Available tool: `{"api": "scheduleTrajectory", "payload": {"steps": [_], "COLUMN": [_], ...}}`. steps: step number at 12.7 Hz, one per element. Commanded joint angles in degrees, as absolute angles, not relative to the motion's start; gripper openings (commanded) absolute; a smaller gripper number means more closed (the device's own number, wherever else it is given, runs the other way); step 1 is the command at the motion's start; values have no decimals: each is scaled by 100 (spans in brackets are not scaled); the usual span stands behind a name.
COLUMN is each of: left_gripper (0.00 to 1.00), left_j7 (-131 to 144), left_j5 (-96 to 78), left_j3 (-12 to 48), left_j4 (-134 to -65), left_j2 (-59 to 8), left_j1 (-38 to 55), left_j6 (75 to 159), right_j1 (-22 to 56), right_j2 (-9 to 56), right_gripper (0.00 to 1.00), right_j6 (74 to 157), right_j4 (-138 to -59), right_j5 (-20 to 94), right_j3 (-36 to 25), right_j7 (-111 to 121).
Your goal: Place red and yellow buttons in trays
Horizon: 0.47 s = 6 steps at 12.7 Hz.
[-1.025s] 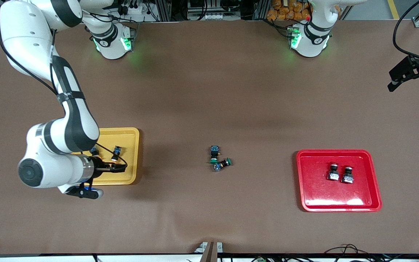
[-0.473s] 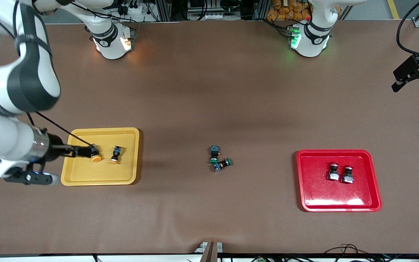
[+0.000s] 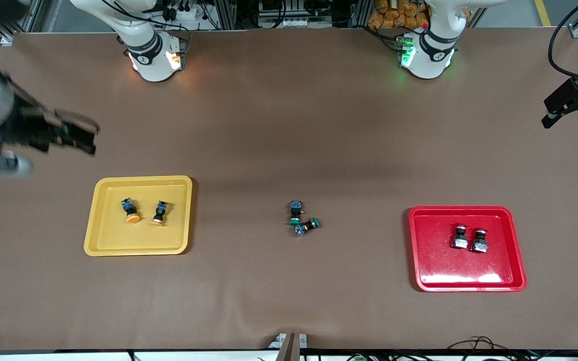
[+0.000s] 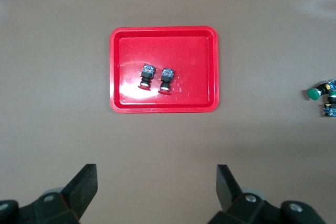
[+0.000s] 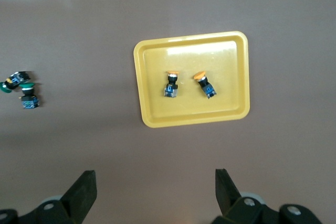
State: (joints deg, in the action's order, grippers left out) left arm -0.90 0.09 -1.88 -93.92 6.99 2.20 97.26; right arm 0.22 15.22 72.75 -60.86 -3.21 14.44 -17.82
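Two yellow-capped buttons lie side by side in the yellow tray. Two red-capped buttons lie in the red tray. My right gripper is open and empty, raised over bare table beside the yellow tray; its wrist view shows the tray with both buttons beneath the gripper. My left gripper is open and empty, waiting high at the left arm's end; its wrist view shows the red tray and red buttons.
Two green-capped buttons lie touching on the brown mat mid-table, between the trays. They also show in the right wrist view and at the edge of the left wrist view.
My right gripper let go of a yellow button in the yellow tray, then rose and drew back toward the right arm's end. The left arm barely moved.
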Motion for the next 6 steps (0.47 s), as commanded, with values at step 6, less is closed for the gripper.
{"api": "scheduleTrajectory", "payload": {"steps": [6], "left_gripper": [100], "left_j7": [-62], "left_j5": [-88], "left_j3": [-158], "left_j4": [-9107], "left_j2": [633], "left_j1": [158], "left_j6": [9301], "right_j1": [-27], "right_j2": [-263], "right_gripper": [100], "right_j6": [8568], "right_j4": [-8831], "right_j5": [351], "right_j3": [353], "right_j7": [-811]}}
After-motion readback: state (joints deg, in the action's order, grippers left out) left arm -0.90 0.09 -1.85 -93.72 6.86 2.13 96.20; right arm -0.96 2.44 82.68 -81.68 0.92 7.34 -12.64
